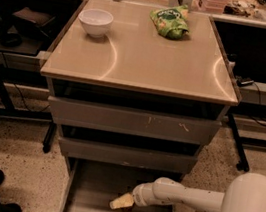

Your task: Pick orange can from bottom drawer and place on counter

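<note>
The bottom drawer [88,197] is pulled out, showing its flat grey floor. My gripper [122,202] reaches into it from the right on a white arm [183,197] and hangs low over the drawer's middle. Right under and behind the gripper's pale tip shows a small dark brownish shape, the orange can [127,210], mostly hidden by the gripper. I cannot make out whether the gripper touches it. The counter [150,60] is the glossy beige top of the cabinet, well above the gripper.
A white bowl [95,21] stands at the counter's back left and a green snack bag [170,22] at its back right. Two upper grey drawers [133,121] stand slightly out above the gripper. Dark desks flank the cabinet.
</note>
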